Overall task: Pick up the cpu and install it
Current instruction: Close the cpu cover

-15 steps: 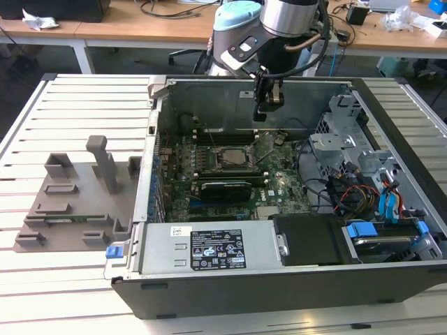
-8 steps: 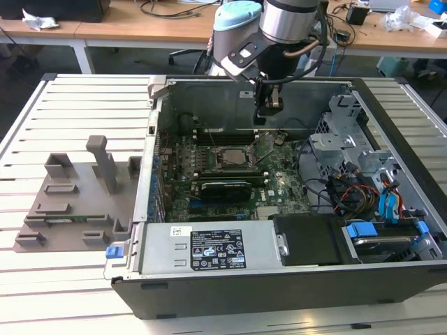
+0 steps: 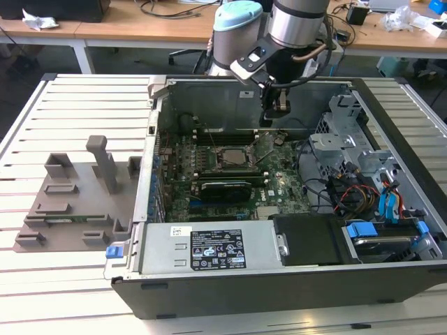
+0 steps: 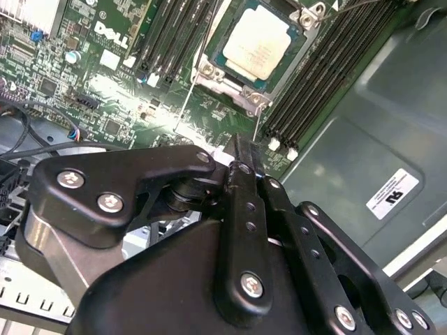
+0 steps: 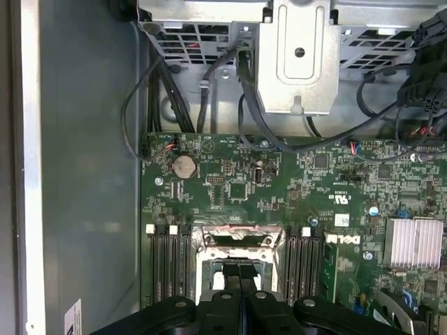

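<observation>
Since the computer case (image 3: 293,289) lies open on the slatted table (image 3: 70,293), the motherboard (image 5: 293,181) faces upward and the arm reaches it from above. The socket frame (image 4: 230,85) serves here as the landmark. The cpu (image 4: 257,45) lies inside the socket frame, pale metal top upward, and looks flat and square to the frame's sides. In the exterior view the gripper (image 3: 267,120) hangs above the board, just to the exterior view's right of the socket frame. In both wrist views its fingers (image 4: 236,143) are pressed together with nothing between them, the tips over the frame's edge (image 5: 241,271). Placement therefore appears done, and the step in hand is judged to be seating. It is done well if any contact falls on the frame or its wire levers (image 4: 257,125), never on the chip's top, and is made straight down. Memory slots (image 4: 314,84) flank the socket frame closely on two sides, and the thin levers rise at its corners, so sideways room is scant. Free room lies above the frame.
</observation>
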Available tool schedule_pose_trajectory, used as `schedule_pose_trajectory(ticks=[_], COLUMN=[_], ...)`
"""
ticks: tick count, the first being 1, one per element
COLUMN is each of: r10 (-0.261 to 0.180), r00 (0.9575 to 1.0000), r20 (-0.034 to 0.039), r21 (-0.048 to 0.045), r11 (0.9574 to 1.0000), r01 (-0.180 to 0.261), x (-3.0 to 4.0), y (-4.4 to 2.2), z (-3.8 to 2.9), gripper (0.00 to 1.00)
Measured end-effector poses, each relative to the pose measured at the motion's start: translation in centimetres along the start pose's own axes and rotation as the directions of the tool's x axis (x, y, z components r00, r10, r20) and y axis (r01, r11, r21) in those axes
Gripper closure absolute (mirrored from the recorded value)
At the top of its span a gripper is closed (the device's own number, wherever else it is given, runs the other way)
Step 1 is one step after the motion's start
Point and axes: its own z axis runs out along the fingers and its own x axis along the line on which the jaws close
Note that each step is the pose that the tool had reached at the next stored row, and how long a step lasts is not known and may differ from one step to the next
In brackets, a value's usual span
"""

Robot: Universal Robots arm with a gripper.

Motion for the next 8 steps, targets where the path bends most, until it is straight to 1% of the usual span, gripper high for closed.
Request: schedule_pose_trajectory(ticks=[2,4,5,6,8], r10=[-0.015,-0.049,-0.090,-0.110,-0.110], r00=[0.9999,0.9988,0.9959,0.9939,0.9939], r20=[0.0009,0.0027,0.0049,0.0059,0.0060], r21=[0.0003,0.0008,0.0016,0.0019,0.0021], r11=[0.9999,0.9988,0.9959,0.9940,0.9939], r01=[0.015,0.049,0.090,0.110,0.110], x=[0.00,0.00,0.00,0.00,0.03], y=[0.05,0.06,0.08,0.20,0.50], z=[0.06,0.11,0.17,0.23,0.29], gripper=[0.89,0.89,0.89,0.89,0.89])
